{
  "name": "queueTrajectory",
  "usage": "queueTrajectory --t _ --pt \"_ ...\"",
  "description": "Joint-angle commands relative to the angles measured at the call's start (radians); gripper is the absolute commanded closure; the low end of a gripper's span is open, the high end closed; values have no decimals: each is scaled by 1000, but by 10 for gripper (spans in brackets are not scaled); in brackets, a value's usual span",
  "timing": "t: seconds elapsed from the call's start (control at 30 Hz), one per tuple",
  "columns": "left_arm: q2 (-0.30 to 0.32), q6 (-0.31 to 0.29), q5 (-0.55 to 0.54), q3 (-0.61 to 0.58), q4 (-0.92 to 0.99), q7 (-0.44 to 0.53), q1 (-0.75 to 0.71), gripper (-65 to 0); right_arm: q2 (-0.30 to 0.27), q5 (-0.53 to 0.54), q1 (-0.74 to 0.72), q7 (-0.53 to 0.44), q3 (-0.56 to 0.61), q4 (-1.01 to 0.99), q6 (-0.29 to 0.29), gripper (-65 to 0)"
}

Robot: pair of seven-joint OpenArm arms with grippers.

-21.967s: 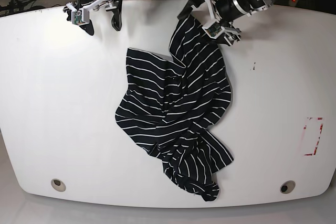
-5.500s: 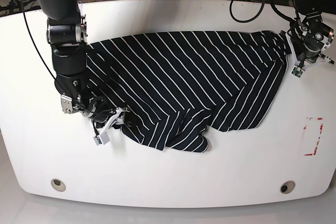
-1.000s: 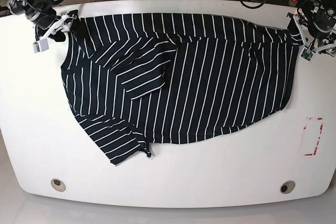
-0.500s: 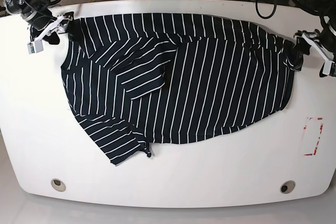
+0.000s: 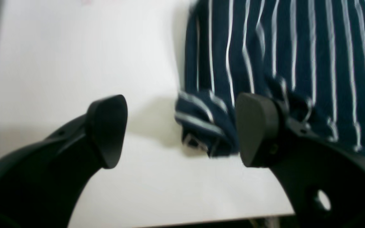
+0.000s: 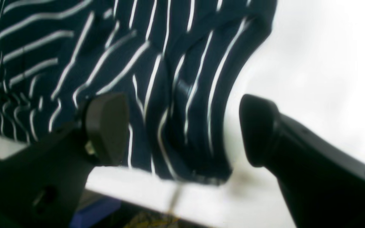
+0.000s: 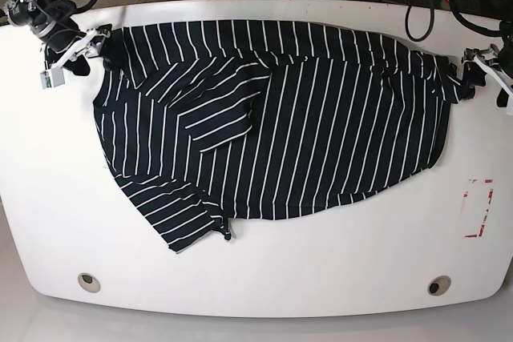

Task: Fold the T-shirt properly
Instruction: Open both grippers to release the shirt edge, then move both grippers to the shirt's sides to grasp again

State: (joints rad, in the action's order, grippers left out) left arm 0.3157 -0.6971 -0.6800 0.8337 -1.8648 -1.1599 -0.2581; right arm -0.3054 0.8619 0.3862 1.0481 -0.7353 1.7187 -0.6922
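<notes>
Right gripper (image 7: 74, 47): far left corner of the white table (image 7: 321, 278), fingers spread, straddling a bunched corner of the T-shirt (image 7: 272, 118), holding nothing. The T-shirt lies spread across the table's far half, its near left part folded over. Left gripper (image 7: 483, 71): fingers spread at the shirt's bunched right corner, gripping nothing.
</notes>
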Motion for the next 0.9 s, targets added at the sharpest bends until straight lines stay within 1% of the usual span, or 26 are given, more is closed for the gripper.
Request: queueTrajectory --t 0.0,0.13,0.23,0.3,0.4,0.47,0.57,0.63,0.7,0.77,0.87 --pt "20 -1 -17 -30 15 24 6 -496 -19 21 -28 -22 -10 -4 -6 -523" --pt "20 -1 -16 -66 27 28 6 -493 -25 21 -74 -22 -11 -32 -6 -523" --pt "18 -1 -8 -89 35 71 4 -493 -27 20 -117 -22 -11 -53 -6 -523" --pt "10 -1 24 -129 52 107 3 -493 -42 20 -157 -22 -10 -88 -6 -523" --pt "-13 -1 82 -146 57 131 6 -493 -58 20 -209 -24 -5 -154 -6 -523" --pt "-37 -1 133 -167 55 157 6 -493 -62 18 -266 -24 -3 -220 9 -523" --pt "-49 -1 211 -210 55 203 6 -493 -94 18 -346 -24 6 -323 19 -523" --pt "-53 -1 251 -231 54 226 6 -493 -114 16 -407 -29 36 -395 21 -523" --pt "-54 -1 282 -238 57 237 6 -493 -148 -16 -478 -42 73 -490 21 -523" --pt "-54 -1 293 -239 57 237 6 -493 -162 -66 -530 -68 96 -537 21 -523" --pt "-54 -1 309 -239 75 237 6 -493 -166 -200 -613 -125 128 -619 10 -523"
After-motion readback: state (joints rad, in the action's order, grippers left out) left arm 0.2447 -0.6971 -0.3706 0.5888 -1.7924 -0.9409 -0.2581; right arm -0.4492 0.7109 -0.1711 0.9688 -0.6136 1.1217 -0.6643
